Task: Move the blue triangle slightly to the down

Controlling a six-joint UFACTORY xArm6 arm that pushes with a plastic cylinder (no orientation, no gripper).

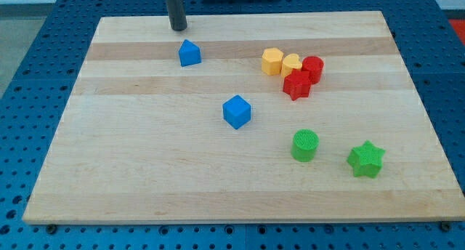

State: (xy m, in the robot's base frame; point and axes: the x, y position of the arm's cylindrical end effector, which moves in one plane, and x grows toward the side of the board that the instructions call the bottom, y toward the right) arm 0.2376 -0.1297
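Note:
The blue triangle (189, 53) sits on the wooden board (145, 148) near the view's top, left of centre. My tip (178, 27) rests on the board just above the triangle and slightly to its left, a short gap apart from it. A blue cube (237, 111) lies near the board's middle, below and right of the triangle.
A yellow hexagon block (272, 62), a yellow heart-like block (291, 63), a red cylinder (313, 67) and a red star (296, 84) cluster at the upper right. A green cylinder (305, 145) and a green star (365, 159) lie at the lower right.

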